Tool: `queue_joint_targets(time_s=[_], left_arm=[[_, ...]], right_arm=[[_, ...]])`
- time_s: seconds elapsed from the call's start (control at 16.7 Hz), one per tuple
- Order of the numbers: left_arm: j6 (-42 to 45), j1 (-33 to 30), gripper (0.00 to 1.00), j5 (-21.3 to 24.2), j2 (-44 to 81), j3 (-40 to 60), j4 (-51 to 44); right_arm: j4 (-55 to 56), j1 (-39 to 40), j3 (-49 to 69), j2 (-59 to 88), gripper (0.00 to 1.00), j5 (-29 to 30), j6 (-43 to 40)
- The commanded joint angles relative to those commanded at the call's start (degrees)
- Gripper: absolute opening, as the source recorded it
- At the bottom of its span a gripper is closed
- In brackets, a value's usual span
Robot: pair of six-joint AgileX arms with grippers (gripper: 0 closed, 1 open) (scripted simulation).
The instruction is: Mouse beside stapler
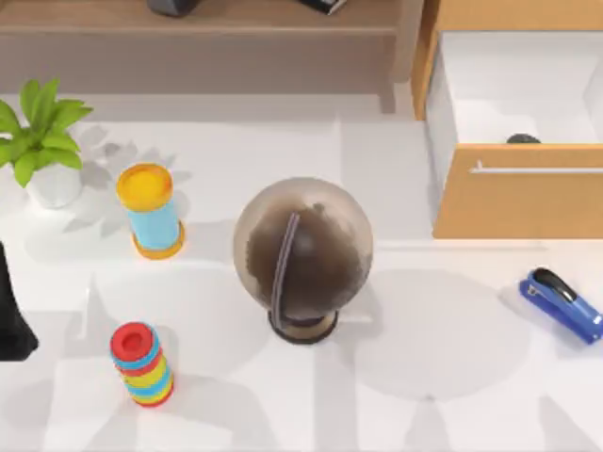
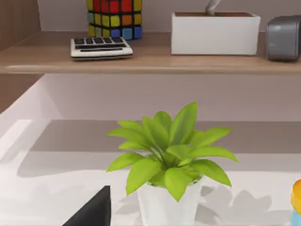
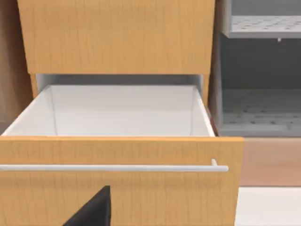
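The blue stapler (image 1: 562,303) with its black top arm lies on the table at the far right, in front of the open wooden drawer (image 1: 518,193). A small dark dome, the mouse (image 1: 523,139), peeks up just behind the drawer's front panel, inside the white drawer. My left arm (image 1: 11,315) rests at the table's left edge, far from both. A dark part of my left gripper (image 2: 91,212) faces the potted plant. A dark part of my right gripper (image 3: 91,209) sits close before the drawer front (image 3: 117,188) and below its handle (image 3: 113,167).
A big dark globe (image 1: 302,254) stands mid-table. On the left are a potted plant (image 1: 38,132), a yellow-and-blue cylinder (image 1: 151,209) and a stack of coloured rings (image 1: 141,363). A back shelf (image 2: 141,59) carries a colour cube, a calculator and a white box.
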Motion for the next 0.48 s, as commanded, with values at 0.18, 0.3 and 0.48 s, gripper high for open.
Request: queue_joint_targets(time_s=[0.18, 0.3, 0.48], left_arm=[[0.0, 0.0, 1.0, 0.0, 0.0, 0.0, 0.0], [0.0, 0.0, 1.0, 0.0, 0.0, 0.0, 0.0], [0.0, 0.0, 1.0, 0.0, 0.0, 0.0, 0.0]], right_arm=[[-0.4, 0.0, 0.5, 0.6, 1.0, 0.0, 0.1], [-2.1, 0.1, 3.4, 3.5, 1.0, 0.0, 0.4], [-7.1, 0.7, 12.0, 12.4, 1.0, 0.1, 1.2]])
